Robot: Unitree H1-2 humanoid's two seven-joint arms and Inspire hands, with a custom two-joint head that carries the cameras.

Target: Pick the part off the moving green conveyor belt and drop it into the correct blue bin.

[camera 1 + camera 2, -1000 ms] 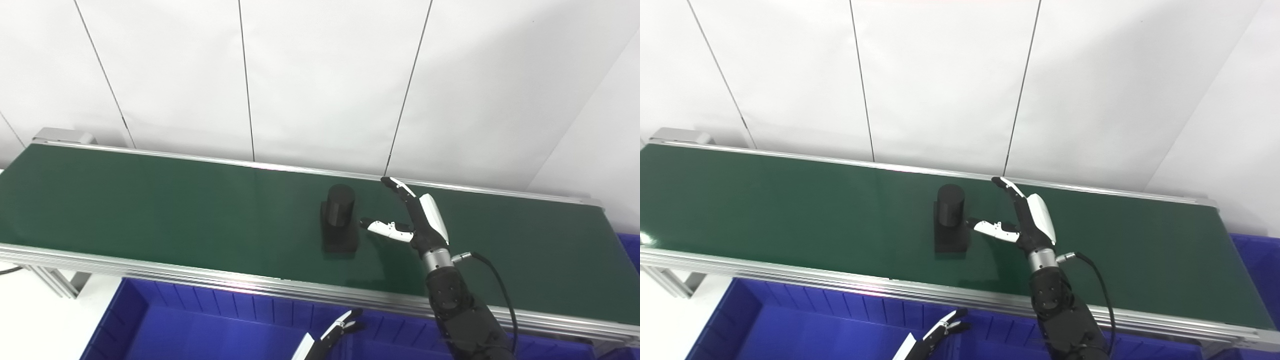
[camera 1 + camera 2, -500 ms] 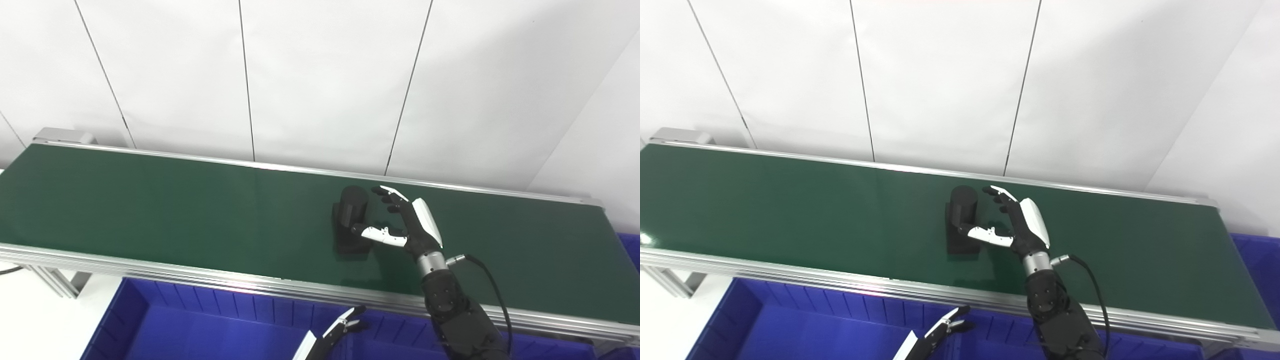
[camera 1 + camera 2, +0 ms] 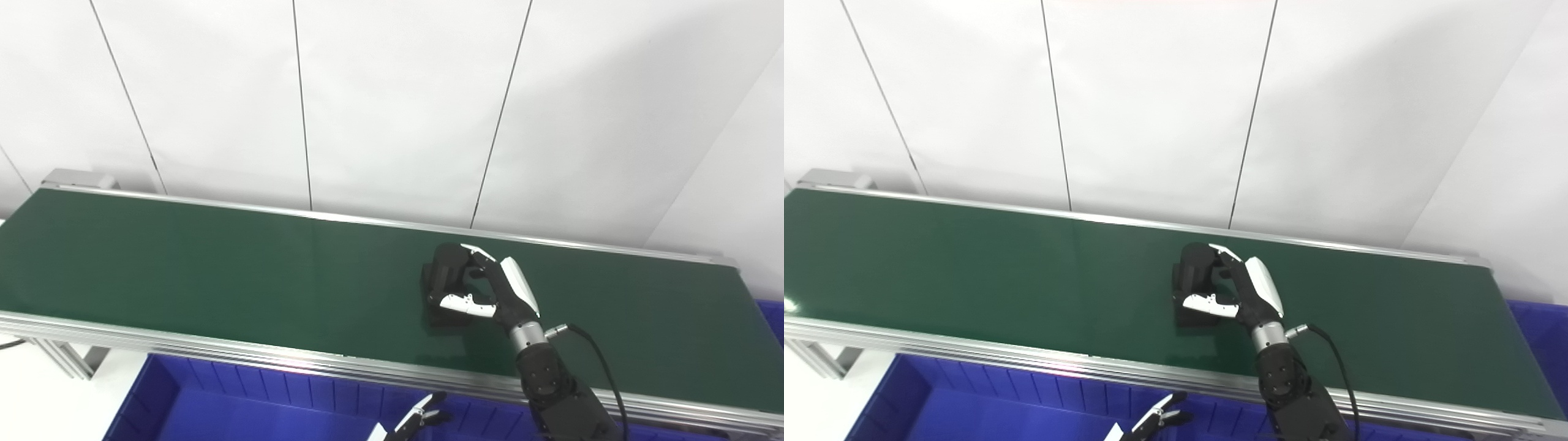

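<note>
The right hand (image 3: 499, 293) reaches over the green conveyor belt (image 3: 184, 257) with its fingers (image 3: 476, 254) curled across the top of the black part (image 3: 442, 275) and its thumb (image 3: 462, 302) pressed against the part's near side, so it has the part in its grasp. The part is a single dark cylinder on a flat base, and it appears to sit on the belt surface still, though the dark shapes blend and lift is hard to judge. It stands right of the belt's middle, about midway between the rails. The left hand (image 3: 419, 419) shows only its fingertips at the bottom edge, spread a little and holding nothing, above a blue bin (image 3: 245, 404). A second blue bin (image 3: 1540, 343) peeks in at the right end of the belt. No lettering is readable anywhere.
</note>
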